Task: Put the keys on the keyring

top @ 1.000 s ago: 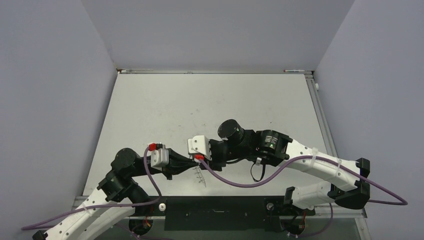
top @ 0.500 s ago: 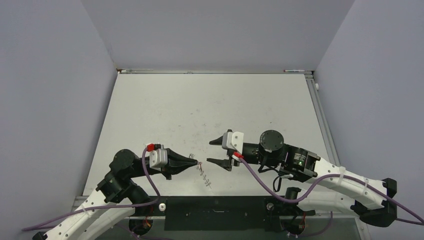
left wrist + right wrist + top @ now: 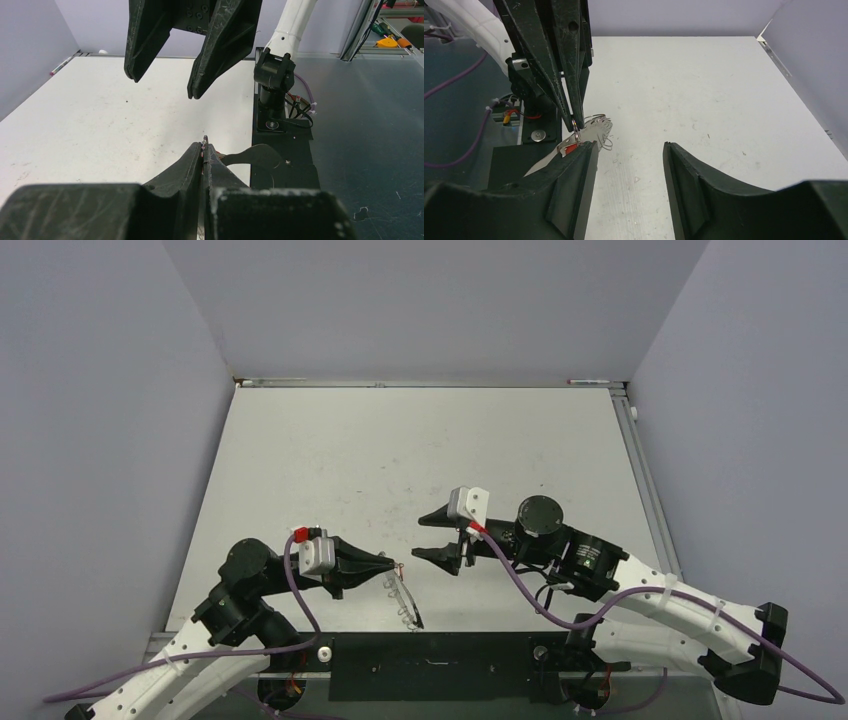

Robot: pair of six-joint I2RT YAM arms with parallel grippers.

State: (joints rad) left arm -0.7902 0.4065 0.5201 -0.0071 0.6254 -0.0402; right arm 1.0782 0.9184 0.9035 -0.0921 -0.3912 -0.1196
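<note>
My left gripper (image 3: 388, 566) is shut on the keyring (image 3: 405, 598), a long clear strip with small wire loops along it that hangs from its tips down toward the table's near edge. A small loop of the ring pokes out above the shut fingertips (image 3: 205, 147). The key's red head (image 3: 570, 149) sits right at those tips, and I cannot tell whether it is pinched too. In the right wrist view, more silvery loops of the keyring (image 3: 600, 125) show just past it. My right gripper (image 3: 428, 538) stands open and empty, a short gap to the right of the left one and facing it. Its left finger (image 3: 574, 180) nearly hides the key.
The white table (image 3: 420, 450) runs back to grey walls on three sides. A black base plate (image 3: 430, 665) lies along the near edge between the arm bases. Purple cables (image 3: 520, 590) loop off both wrists. The right arm's base (image 3: 272, 75) stands at the near edge, to the right of the grippers.
My right gripper has pulled back to the right, away from the left gripper's tips, and opened. The left gripper stays shut, and the keyring under it has swung a little.
</note>
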